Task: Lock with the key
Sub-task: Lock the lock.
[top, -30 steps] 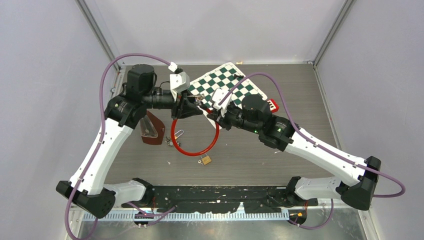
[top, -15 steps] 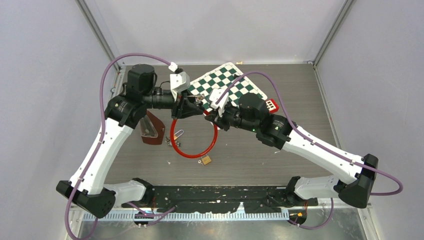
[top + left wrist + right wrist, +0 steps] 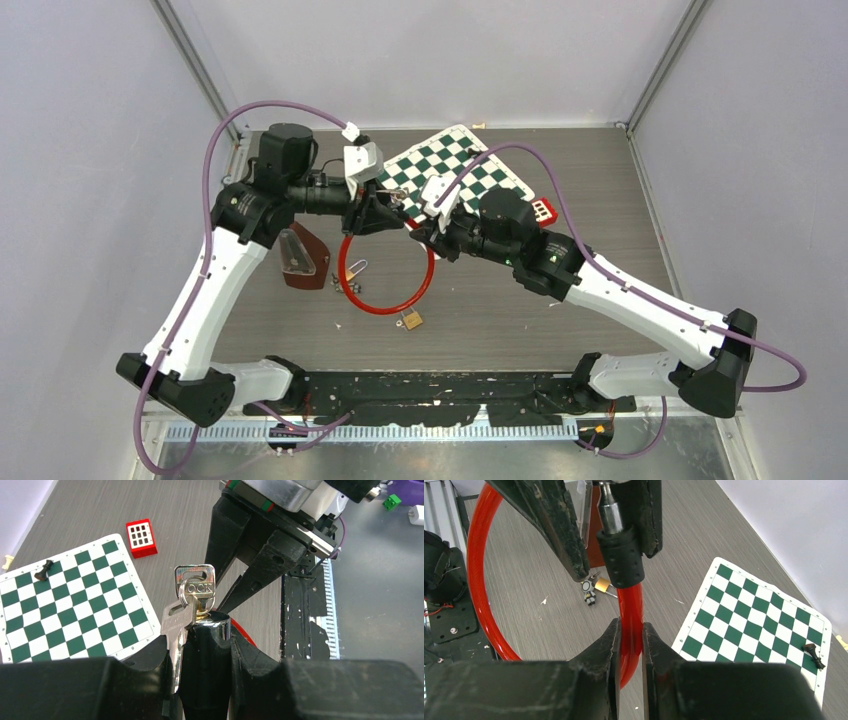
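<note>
A red cable lock (image 3: 388, 303) hangs as a loop between both grippers above the table. My left gripper (image 3: 383, 214) is shut on the lock's black barrel (image 3: 206, 670), whose chrome end (image 3: 214, 626) points up. A silver key (image 3: 195, 581) stands in that end, with a second key (image 3: 174, 627) dangling from its ring. My right gripper (image 3: 421, 232) is shut on the red cable (image 3: 630, 611) just below the black barrel (image 3: 622, 560). The right gripper's fingers (image 3: 252, 555) show close behind the key in the left wrist view.
A green-and-white chessboard (image 3: 455, 165) lies at the back, with a red block (image 3: 544, 211) beside it. A brown holder (image 3: 300, 258), a small astronaut-like figurine and a small brass padlock (image 3: 411, 319) lie under and around the loop.
The right arm has shifted a little left toward the left gripper. The left arm has adjusted slightly. Both grips are unchanged.
</note>
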`<state>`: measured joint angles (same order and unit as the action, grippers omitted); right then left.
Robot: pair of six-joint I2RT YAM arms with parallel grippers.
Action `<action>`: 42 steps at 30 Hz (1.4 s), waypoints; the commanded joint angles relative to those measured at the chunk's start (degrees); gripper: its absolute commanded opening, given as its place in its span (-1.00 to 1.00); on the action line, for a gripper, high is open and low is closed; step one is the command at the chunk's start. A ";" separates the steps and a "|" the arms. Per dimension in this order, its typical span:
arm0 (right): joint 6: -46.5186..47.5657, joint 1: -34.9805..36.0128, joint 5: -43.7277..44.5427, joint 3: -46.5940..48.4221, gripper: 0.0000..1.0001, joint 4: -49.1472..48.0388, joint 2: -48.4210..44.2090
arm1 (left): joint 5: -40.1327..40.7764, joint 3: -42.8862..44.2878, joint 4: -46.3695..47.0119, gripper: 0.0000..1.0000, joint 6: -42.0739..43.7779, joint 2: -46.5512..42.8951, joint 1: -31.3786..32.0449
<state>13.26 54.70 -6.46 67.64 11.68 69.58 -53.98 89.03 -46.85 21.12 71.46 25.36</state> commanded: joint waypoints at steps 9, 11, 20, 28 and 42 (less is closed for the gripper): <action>-3.00 0.24 -0.41 -0.93 -0.89 -13.26 -4.35 | 3.55 6.17 -11.50 -0.93 7.02 3.02 0.04; -2.73 0.24 -1.18 -0.61 -0.89 -12.91 -4.10 | 3.13 6.07 -10.92 -0.94 6.56 3.02 0.04; -0.37 1.22 -8.19 2.11 -0.90 -8.48 -1.15 | 2.13 4.45 -3.58 -0.92 -0.16 3.35 0.04; -0.30 2.17 -7.73 1.92 -0.89 -8.97 -0.19 | 1.45 1.63 2.72 -0.95 -3.66 1.95 0.04; -1.08 2.09 -3.01 -3.49 -0.90 -22.89 -5.31 | -2.35 2.21 -5.15 -0.52 0.39 3.79 0.04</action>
<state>12.10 55.77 -7.49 63.75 3.38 68.97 -54.52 90.85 -50.26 19.09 74.37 25.39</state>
